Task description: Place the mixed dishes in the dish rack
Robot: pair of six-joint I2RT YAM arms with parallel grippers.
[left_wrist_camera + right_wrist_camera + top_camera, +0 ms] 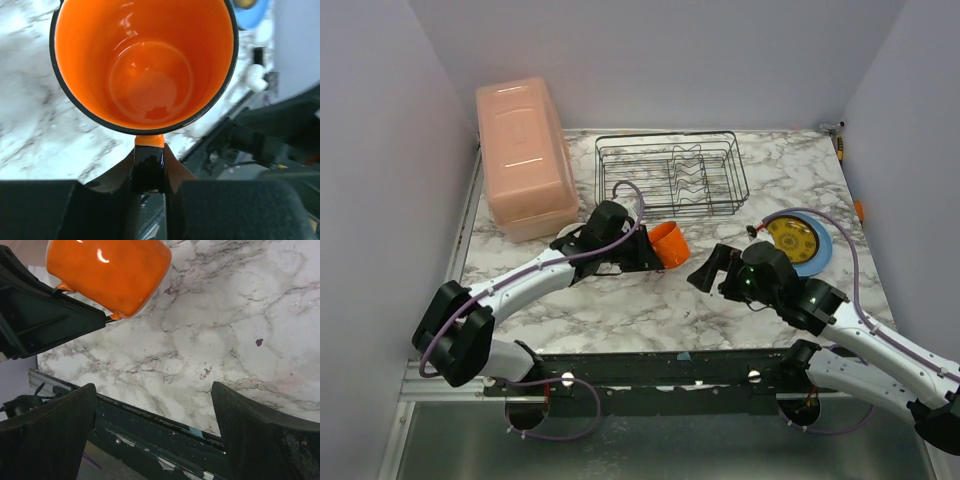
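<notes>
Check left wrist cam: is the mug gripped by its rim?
No: the left gripper pinches the handle of the orange mug, whose rim is free.

Pink lidded box (525,160) sits at the far left of the marble table (620,300), long side running front to back, lid on. At the right edge there's a small orange object (858,210), too tiny to identify. Plain grey walls (670,60) close it all in.
</notes>
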